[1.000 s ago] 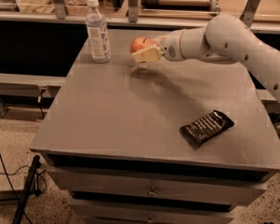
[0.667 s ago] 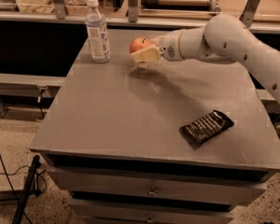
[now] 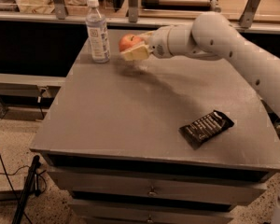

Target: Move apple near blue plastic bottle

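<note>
The apple [image 3: 129, 42] is red-orange and sits between the pale fingers of my gripper [image 3: 133, 45], held a little above the back of the grey table. My gripper is shut on it. The white arm reaches in from the right. The blue plastic bottle [image 3: 97, 31], clear with a white cap and a pale label, stands upright at the table's back left corner, a short way left of the apple. They do not touch.
A flat black snack wrapper [image 3: 206, 128] lies near the table's front right. The grey table [image 3: 130, 120] has drawers below its front edge. A counter with metal posts [image 3: 133, 3] runs behind the table. Cables lie on the floor at left.
My gripper has carried the apple a little to the left, closer to the bottle. The bottle and wrapper have not moved.
</note>
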`<state>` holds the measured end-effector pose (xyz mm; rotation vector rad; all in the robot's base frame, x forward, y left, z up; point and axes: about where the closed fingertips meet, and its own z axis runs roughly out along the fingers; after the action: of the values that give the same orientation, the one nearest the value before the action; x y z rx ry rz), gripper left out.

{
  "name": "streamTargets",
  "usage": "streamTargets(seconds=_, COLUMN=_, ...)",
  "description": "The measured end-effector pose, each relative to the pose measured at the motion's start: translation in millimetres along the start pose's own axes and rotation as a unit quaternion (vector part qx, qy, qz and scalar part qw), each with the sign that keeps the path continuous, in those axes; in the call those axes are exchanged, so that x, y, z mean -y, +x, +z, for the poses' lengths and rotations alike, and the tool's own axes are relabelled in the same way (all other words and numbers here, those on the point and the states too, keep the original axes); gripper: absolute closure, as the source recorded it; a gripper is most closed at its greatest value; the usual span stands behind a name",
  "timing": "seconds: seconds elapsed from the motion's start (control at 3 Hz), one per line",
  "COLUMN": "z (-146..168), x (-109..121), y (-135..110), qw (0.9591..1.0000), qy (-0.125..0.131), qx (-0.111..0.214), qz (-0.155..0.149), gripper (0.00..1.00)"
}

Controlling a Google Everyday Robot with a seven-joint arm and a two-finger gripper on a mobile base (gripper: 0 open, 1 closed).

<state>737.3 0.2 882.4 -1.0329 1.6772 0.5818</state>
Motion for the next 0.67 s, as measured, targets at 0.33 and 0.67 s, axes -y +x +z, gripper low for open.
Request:
streamTargets(seconds=0.33, z=22, x=-4, y=-3, qw=0.9994, qy=-0.020, qx=-0.007, qz=-0.028, gripper=1.00)
streamTargets(seconds=0.67, z=33, x=-7, y=0, qw=0.9987, qy=-0.034, qx=-0.013, qz=-0.034, gripper=1.00)
